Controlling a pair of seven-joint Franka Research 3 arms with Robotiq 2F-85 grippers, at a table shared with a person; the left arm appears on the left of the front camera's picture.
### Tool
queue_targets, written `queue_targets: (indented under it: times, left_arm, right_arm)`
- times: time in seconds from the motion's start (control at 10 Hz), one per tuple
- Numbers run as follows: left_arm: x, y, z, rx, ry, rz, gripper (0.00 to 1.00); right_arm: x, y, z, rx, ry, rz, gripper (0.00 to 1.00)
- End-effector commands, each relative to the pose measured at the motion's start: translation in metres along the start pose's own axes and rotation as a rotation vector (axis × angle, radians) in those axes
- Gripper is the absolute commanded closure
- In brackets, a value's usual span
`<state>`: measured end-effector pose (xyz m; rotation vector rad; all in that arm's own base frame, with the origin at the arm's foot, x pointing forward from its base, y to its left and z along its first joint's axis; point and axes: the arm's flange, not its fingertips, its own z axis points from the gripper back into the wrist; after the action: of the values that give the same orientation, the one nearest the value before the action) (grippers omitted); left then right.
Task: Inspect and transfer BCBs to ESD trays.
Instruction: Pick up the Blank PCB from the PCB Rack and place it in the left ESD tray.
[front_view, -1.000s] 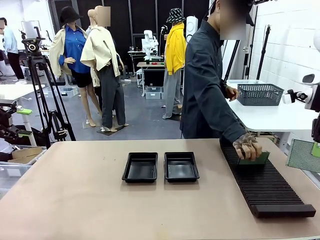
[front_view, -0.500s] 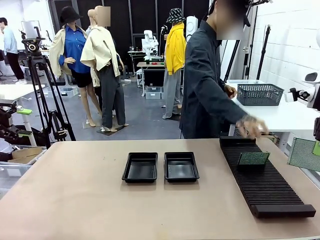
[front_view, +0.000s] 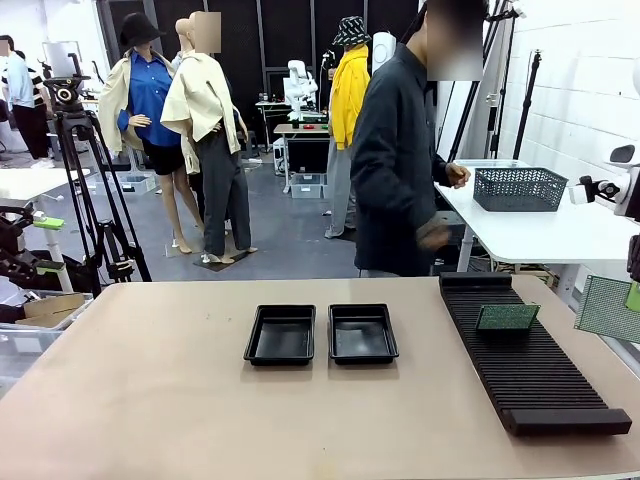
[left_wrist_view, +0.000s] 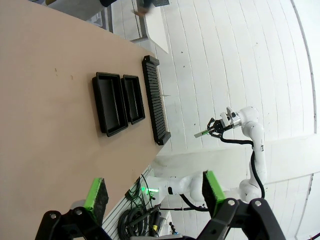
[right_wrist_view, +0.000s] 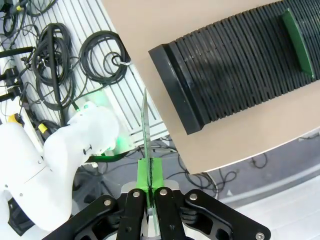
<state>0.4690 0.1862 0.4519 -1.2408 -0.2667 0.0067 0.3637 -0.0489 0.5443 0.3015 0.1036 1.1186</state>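
Note:
Two empty black ESD trays (front_view: 282, 333) (front_view: 362, 332) lie side by side mid-table; the left wrist view shows them as well (left_wrist_view: 110, 102) (left_wrist_view: 133, 98). One green BCB (front_view: 507, 317) stands slotted in the long black ribbed rack (front_view: 530, 365), also visible in the right wrist view (right_wrist_view: 297, 40). My right gripper (right_wrist_view: 149, 175) is shut on a second BCB (right_wrist_view: 145, 125), seen edge-on, held out past the table's right edge (front_view: 608, 308). My left gripper (left_wrist_view: 154, 192) hangs open high over the table's left side, nothing between its green pads (left_wrist_view: 95, 194).
The person stands at the far side, turned toward a white side table bearing a dark mesh basket (front_view: 520, 188), one hand (front_view: 435, 235) lowered. Below my right gripper lie coiled cables (right_wrist_view: 102, 57) and the arm's base. A tripod (front_view: 85, 180) stands at back left.
The person let go of the BCB in the rack, drew the hand back and turned toward the side table. Both grippers have stayed put.

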Motion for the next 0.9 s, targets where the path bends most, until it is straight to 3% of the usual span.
queue_targets:
  times: [0.0,0.4,0.7,0.8]
  left_arm:
    - [0.001,-0.003,0.001,0.008,-0.006,0.007,0.00]
    - [0.001,-0.003,0.001,0.008,-0.006,0.007,0.00]
    - [0.001,-0.003,0.001,0.008,-0.006,0.007,0.00]
    - [0.001,-0.003,0.001,0.008,-0.006,0.007,0.00]
  right_arm:
    - [-0.001,0.002,-0.004,-0.011,0.005,-0.022,1.00]
    - [0.000,0.000,0.000,0.000,0.000,0.000,1.00]
    - [0.034,0.014,0.000,0.085,-0.077,-0.111,1.00]
    - [0.050,0.018,-0.004,0.113,-0.076,-0.203,1.00]
